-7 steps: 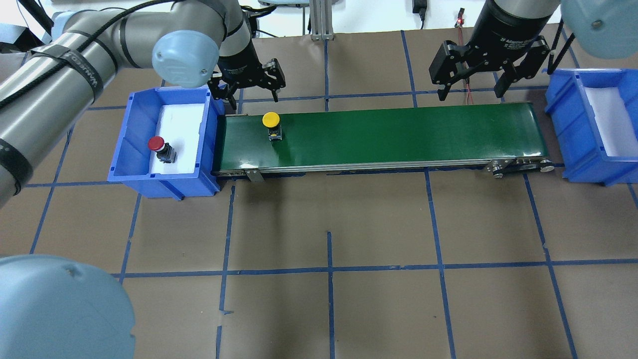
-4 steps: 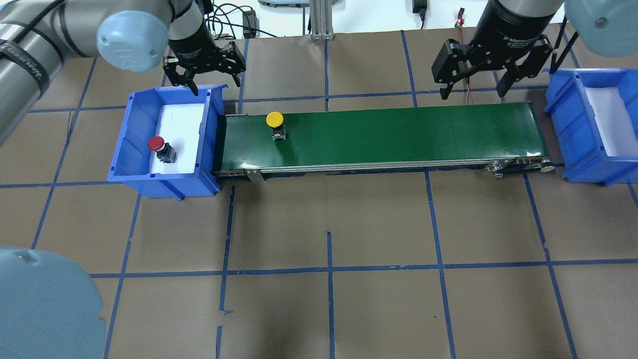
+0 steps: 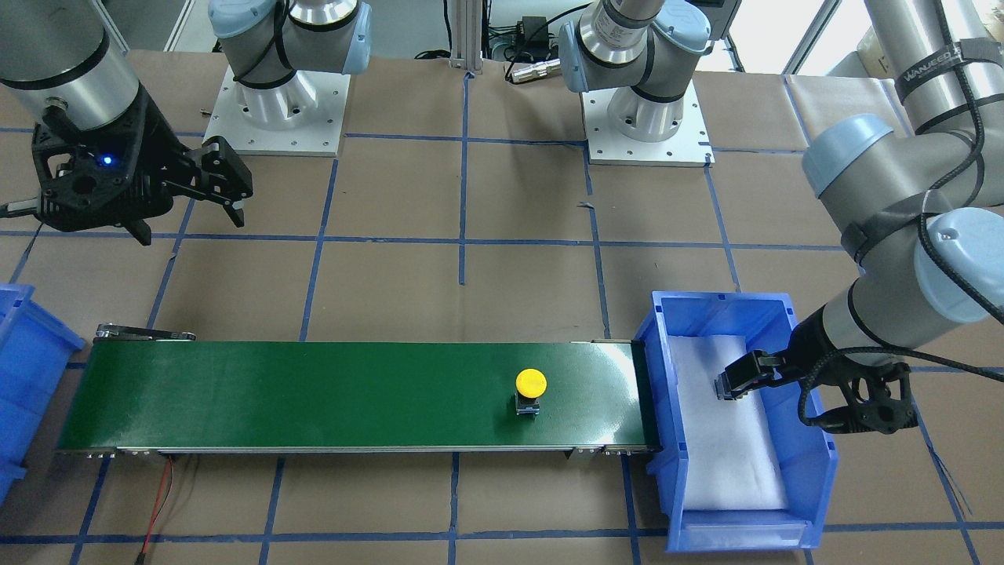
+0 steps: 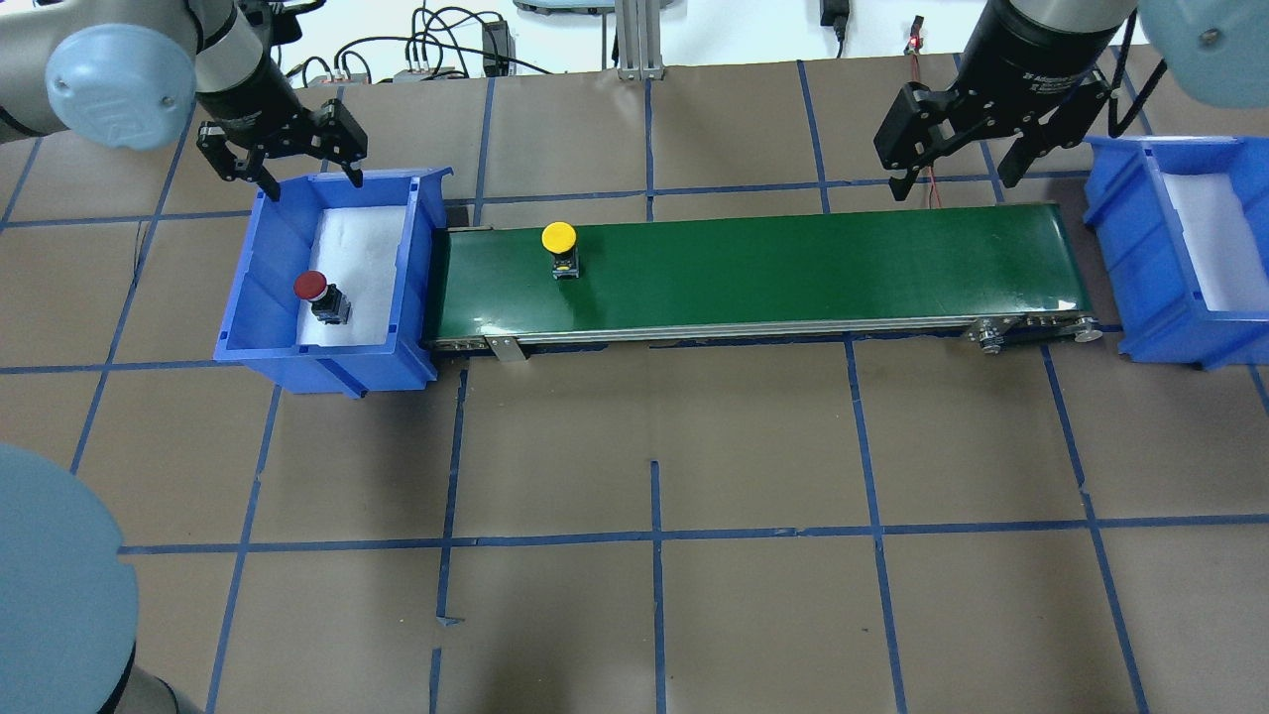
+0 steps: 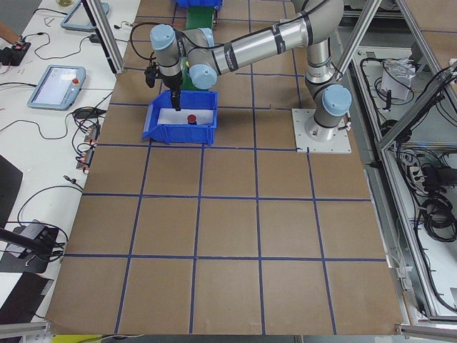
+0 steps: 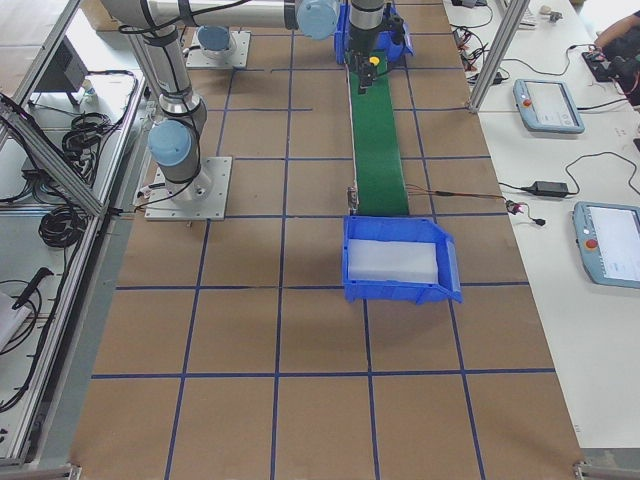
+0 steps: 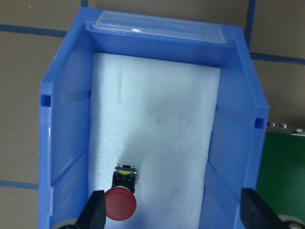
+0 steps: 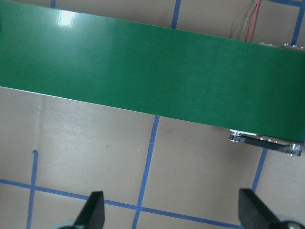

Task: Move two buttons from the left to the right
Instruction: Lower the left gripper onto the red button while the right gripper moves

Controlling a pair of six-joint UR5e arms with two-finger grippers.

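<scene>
The yellow button (image 4: 559, 239) stands upright near the left end of the green conveyor belt (image 4: 793, 268); it also shows in the front-facing view (image 3: 530, 383). The red button (image 4: 311, 287) lies on white foam in the left blue bin (image 4: 266, 268). In the left wrist view the red button (image 7: 120, 204) sits low, close to one fingertip. My left gripper (image 4: 309, 181) is open and empty above the bin's far edge. My right gripper (image 4: 954, 181) is open and empty above the far side of the belt's right end; its wrist view shows bare belt (image 8: 152, 71) and floor.
A second blue bin (image 4: 1160, 248) with white foam stands just past the belt's right end. The belt's roller and bracket (image 4: 1036, 332) jut out at its near right corner. A red-and-black wire (image 4: 927, 183) lies behind the belt by my right gripper.
My left gripper has moved left, from above the belt's left end to above the left bin's far edge. The yellow button has shifted slightly right along the belt. The right gripper moved a little right.
</scene>
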